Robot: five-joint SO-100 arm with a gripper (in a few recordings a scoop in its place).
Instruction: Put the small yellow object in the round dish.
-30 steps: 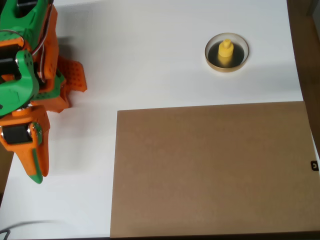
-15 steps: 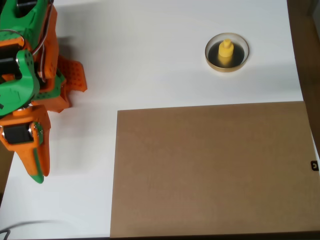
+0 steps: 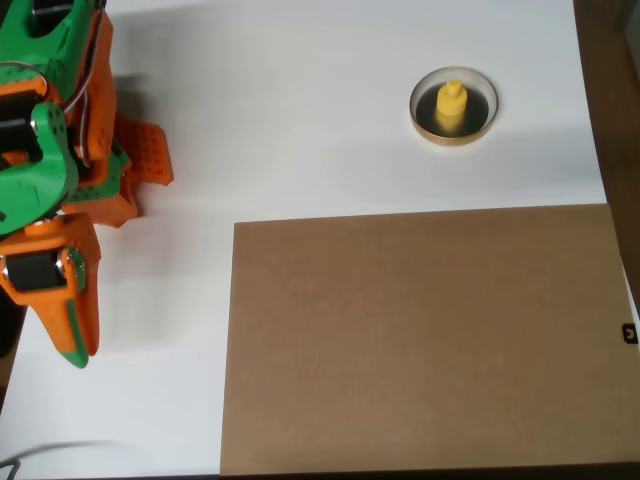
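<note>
- Yellow plastic: small yellow object (image 3: 452,105) upright inside round dish (image 3: 454,135), well apart from gripper (image 3: 72,350), far across table.
- Fingers together, holding nothing.
- Prob. light, stiff, slick; if regrasping, pinch narrow knob.

white table (image 3: 300,100) | brown board (image 3: 420,335) lying flat, lower right

The overhead view is bright and evenly lit, the white table (image 3: 300,120) nearly washed out, with no hard glare. Shadows are soft: a faint grey one lies on the table just right of the arm (image 3: 60,180), and a pale band runs below the dish (image 3: 454,105). Focus is slightly soft throughout. Past the table's right edge the picture turns dark.
</note>
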